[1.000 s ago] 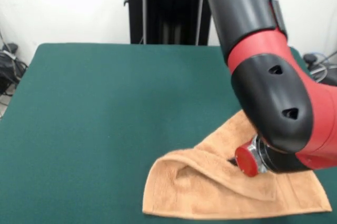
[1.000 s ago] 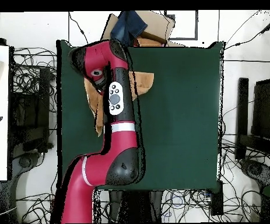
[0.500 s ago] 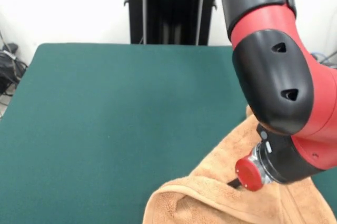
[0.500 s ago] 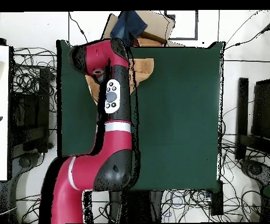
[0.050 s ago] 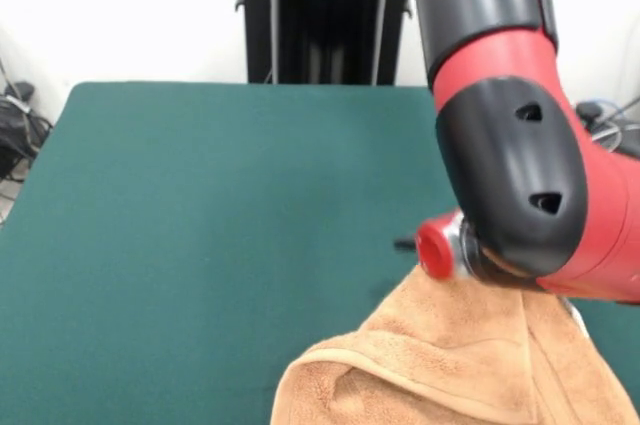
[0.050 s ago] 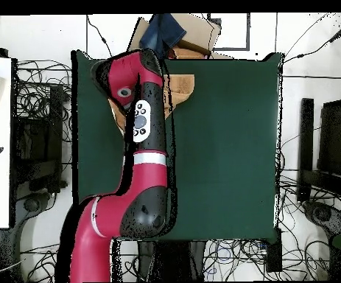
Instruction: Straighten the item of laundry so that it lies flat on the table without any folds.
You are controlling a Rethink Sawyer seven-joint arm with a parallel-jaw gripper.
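One camera sits low and close at the near edge of the large green felt-covered worktop (image 5: 200, 235), facing the red and black arm (image 5: 520, 175), while the other hangs high above, looking straight down on the whole worktop (image 6: 225, 140) and arm (image 6: 147, 140), which both share.

cardboard box (image 6: 195, 33) and blue cloth (image 6: 163, 31) beyond the table edge.

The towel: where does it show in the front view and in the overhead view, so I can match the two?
Front view: the towel fills the bottom right, bunched up beneath the arm's wrist.
Overhead view: it lies at the top left part of the table, partly hidden under the arm, stopping short of the table's top edge.
Shared landmark: the red and black arm directly above it.
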